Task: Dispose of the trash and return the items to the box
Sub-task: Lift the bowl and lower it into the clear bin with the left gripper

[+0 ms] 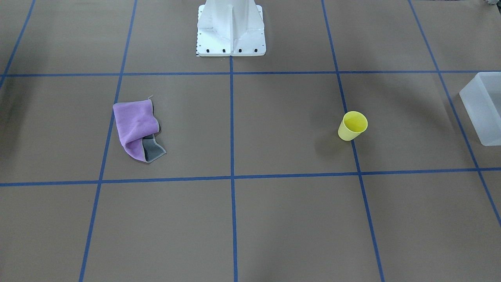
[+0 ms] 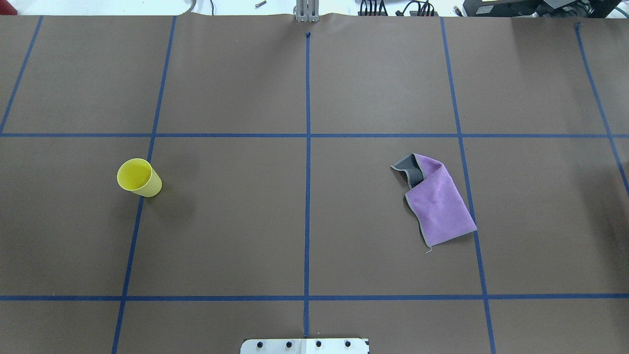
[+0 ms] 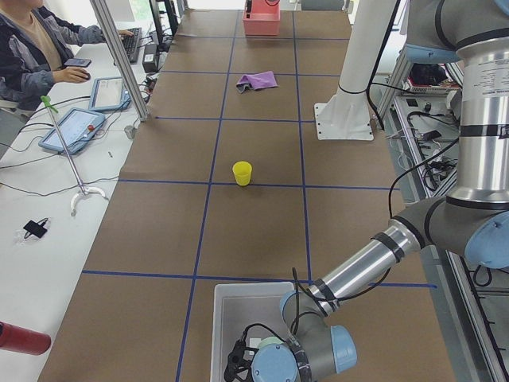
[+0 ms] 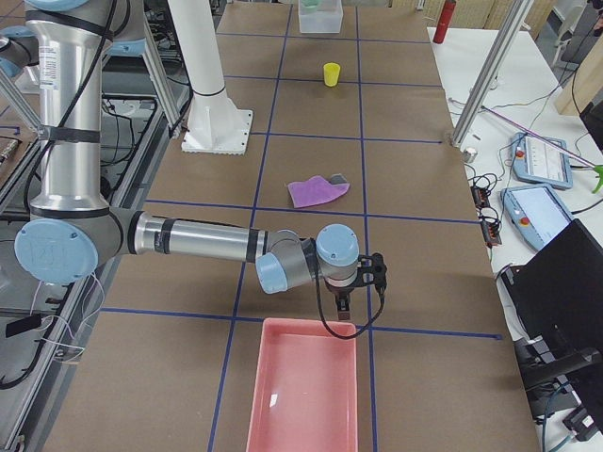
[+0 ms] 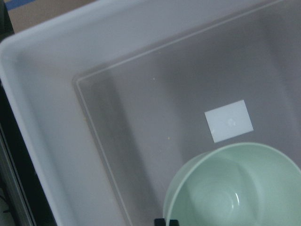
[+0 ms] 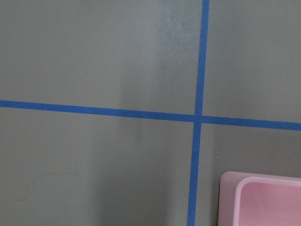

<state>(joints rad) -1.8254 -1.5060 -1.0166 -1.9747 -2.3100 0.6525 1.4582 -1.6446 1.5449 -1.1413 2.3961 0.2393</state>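
The left gripper (image 3: pixel 240 366) hangs over the box (image 3: pixel 229 296) at the table's left end. Only a dark sliver of it reaches the bottom edge of its wrist view, but it is closed. Right under it the mint-green bowl (image 5: pixel 235 188) hangs by its rim from the fingers over the box floor, its rim just beside a small white label (image 5: pixel 229 121). Bare floor runs from the bowl out to the box's rounded corner and straight walls.

The right gripper (image 4: pixel 342 303) points down at the table (image 6: pixel 94 56), just off the near corner of the pink tray (image 4: pixel 301 395) at the right end. Its grip cannot be read.

Between the two ends the table is wide open. The yellow cup (image 2: pixel 139 177) stands upright on a blue tape line (image 2: pixel 132 236) in the left half, well apart from the box. A folded purple cloth (image 2: pixel 440 199) with its grey side showing lies in the right half, one edge touching another tape line.
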